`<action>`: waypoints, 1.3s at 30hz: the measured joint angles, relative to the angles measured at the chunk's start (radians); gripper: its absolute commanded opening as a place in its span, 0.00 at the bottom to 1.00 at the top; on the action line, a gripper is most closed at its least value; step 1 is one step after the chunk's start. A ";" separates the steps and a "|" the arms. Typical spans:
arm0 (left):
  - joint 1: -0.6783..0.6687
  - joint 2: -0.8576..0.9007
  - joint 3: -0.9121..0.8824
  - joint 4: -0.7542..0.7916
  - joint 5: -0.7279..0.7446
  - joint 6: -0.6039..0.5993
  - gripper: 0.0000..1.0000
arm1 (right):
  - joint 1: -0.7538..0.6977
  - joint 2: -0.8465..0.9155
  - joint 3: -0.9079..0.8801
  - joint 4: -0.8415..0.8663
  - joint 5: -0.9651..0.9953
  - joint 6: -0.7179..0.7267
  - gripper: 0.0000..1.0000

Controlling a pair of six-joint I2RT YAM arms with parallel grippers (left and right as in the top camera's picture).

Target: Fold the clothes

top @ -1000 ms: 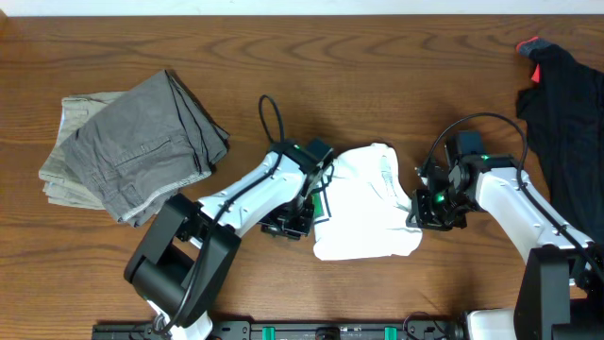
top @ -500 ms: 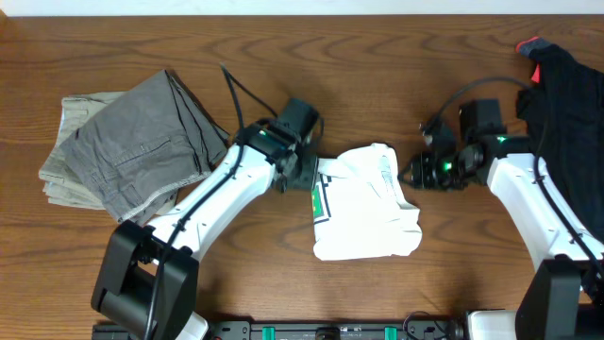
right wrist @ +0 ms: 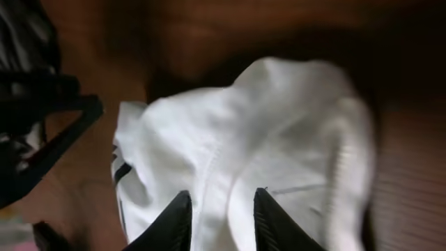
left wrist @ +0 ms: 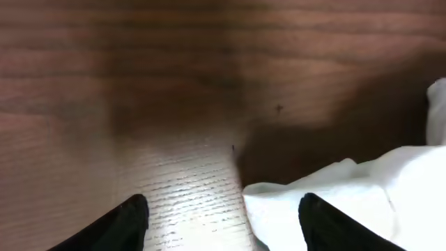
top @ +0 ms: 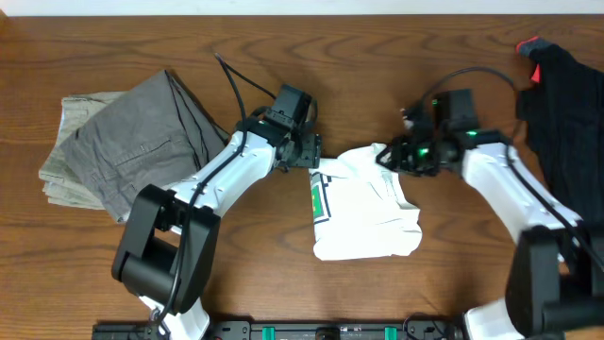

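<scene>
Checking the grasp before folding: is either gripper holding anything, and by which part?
The right gripper is part open above the white T-shirt near its far edge, holding nothing; the left gripper is open, holding nothing.

Setting: a robot manipulation bench, lab-type.

Evidence:
- Two white jointed arms, the left arm [top: 222,184] and the right arm [top: 505,184], rise from a black rail with green fittings [top: 330,331] at the table's near edge, well behind both grippers.
- A loose black cable [top: 236,90] loops off the wrist behind the left gripper [top: 316,161]. A green indicator light [top: 422,149] glows just behind the right gripper [top: 382,159].
- The work surface is a single wood-grain table [top: 377,57], seen straight down from above.
- The sample items are laundry. The white T-shirt [top: 363,217] lies between and under the two grippers. The grey-khaki trousers [top: 123,151] lie well outboard of the left gripper, and the black garment [top: 571,104] well outboard of the right.
</scene>
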 measured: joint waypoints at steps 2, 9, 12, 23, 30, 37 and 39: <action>0.000 0.006 0.000 -0.001 0.004 0.006 0.70 | 0.027 0.030 0.000 0.020 -0.003 0.021 0.27; 0.000 0.013 0.000 -0.003 0.011 0.017 0.70 | 0.063 0.076 0.000 0.097 -0.002 0.068 0.18; 0.000 0.013 0.000 -0.003 0.011 0.018 0.70 | 0.062 0.076 0.000 0.079 -0.002 0.079 0.27; 0.000 0.013 0.000 -0.004 0.011 0.018 0.70 | 0.068 0.076 0.000 0.046 0.015 0.078 0.18; 0.000 0.013 0.000 -0.004 0.011 0.021 0.72 | 0.085 0.076 -0.001 0.111 0.008 0.084 0.01; 0.000 0.013 0.000 -0.002 0.011 0.021 0.75 | -0.005 0.076 -0.001 0.042 -0.002 0.073 0.01; 0.000 0.013 0.000 0.005 0.011 0.021 0.75 | -0.040 0.076 -0.001 0.018 0.002 0.068 0.01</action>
